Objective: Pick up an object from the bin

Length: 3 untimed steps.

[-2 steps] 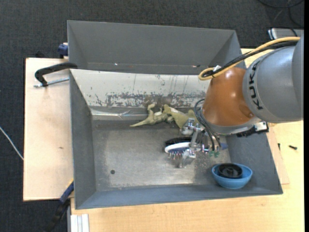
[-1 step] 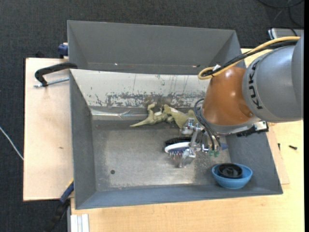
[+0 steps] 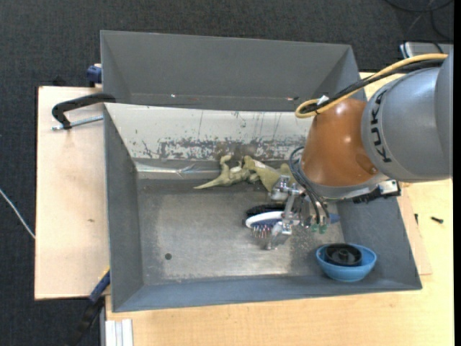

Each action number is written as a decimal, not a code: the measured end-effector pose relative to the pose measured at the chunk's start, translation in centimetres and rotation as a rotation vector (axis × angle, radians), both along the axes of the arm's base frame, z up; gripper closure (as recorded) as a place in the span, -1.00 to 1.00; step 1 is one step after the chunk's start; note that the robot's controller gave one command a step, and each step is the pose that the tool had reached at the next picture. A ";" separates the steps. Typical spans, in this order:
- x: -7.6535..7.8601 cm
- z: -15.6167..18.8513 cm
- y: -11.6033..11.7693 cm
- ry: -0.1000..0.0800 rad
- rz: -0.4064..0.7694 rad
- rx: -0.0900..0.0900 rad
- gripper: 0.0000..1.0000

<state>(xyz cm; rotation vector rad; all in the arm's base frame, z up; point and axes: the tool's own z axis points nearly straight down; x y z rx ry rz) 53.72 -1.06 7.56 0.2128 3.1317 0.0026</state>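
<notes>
On arm (image 3: 414,121): "KU" lettering; pincer (image 3: 281,231) at black-white brush (image 3: 261,215).

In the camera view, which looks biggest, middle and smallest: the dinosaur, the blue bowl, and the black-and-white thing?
1. dinosaur: longest, though thin.
2. blue bowl: shorter but rounder.
3. black-and-white thing: looks smallest, but the claw covers part of it, so this place is unsure.

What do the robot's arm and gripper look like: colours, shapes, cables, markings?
The arm is a thick, rounded grey link with dark lettering. Its wrist wears an orange cover. A yellow cable and a black one run over it. The gripper is small, bare metal, with thin wires.
</notes>
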 end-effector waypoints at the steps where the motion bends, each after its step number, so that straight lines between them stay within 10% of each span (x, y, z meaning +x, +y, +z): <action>1: 0.1 0.1 0.1 -0.002 0.000 0.000 -1.00; 2: 0.3 0.3 0.1 -0.008 0.000 0.000 1.00; 3: 0.5 10.8 0.2 -0.009 0.001 0.000 1.00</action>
